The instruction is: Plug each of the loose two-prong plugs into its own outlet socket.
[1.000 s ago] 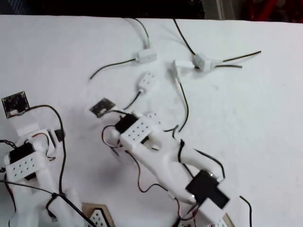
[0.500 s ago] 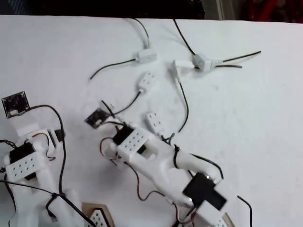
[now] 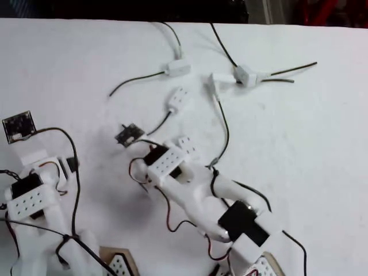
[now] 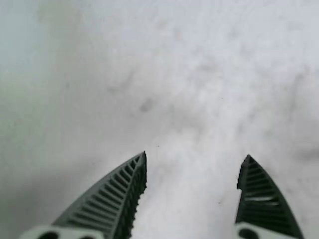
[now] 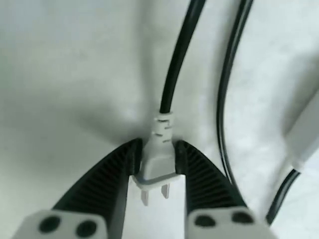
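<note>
Plug (image 5: pixel 158 159) clamped tight in our right gripper (image 5: pixel 157 145), prongs bare, black cord (image 5: pixel 179 55) trailing off. Our left gripper (image 4: pixel 193 164) spread wide over bare tabletop (image 4: pixel 149 74), gripping nothing. From above we see the right arm (image 3: pixel 195 192) mid-tabletop, socket (image 3: pixel 178 68) toward the far edge.

Left gripper (image 4: pixel 196 156) spread wide; right gripper (image 5: pixel 157 143) clamped on plug (image 5: pixel 158 162).

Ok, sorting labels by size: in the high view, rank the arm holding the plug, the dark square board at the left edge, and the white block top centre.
1. Right arm, by far the largest.
2. Dark square board.
3. White block, somewhat smaller than the board.
</note>
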Motion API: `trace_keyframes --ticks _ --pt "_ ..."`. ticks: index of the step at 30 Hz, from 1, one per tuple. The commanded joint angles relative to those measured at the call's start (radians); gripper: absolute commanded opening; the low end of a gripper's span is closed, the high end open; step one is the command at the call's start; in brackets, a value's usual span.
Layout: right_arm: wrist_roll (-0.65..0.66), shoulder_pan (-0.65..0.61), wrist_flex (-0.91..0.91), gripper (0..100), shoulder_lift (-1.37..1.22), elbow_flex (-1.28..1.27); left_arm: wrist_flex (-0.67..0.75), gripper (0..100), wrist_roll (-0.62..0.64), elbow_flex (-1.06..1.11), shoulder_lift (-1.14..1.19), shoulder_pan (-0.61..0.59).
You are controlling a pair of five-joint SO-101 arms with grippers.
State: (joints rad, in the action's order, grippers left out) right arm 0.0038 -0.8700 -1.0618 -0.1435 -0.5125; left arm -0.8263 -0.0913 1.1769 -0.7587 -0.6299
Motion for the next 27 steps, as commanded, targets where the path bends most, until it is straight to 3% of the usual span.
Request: trace_keyframes --ticks 1,5,11,27 --pt "0.011 -0.013 -0.022 1.9 0.041 0.011 0.020 29 0.005 -0.055 -0.028 0.015" --pt "0.009 -0.013 -0.059 2.9 0.042 0.041 0.020 29 0.005 -0.055 -0.028 0.015" --pt "0.002 -0.015 -0.108 14.5 0.048 0.087 0.020 29 0.005 -0.055 -0.028 0.015" --pt "0.002 -0.091 -0.199 12.7 0.038 0.146 0.020 29 0.005 -0.055 -0.028 0.015"
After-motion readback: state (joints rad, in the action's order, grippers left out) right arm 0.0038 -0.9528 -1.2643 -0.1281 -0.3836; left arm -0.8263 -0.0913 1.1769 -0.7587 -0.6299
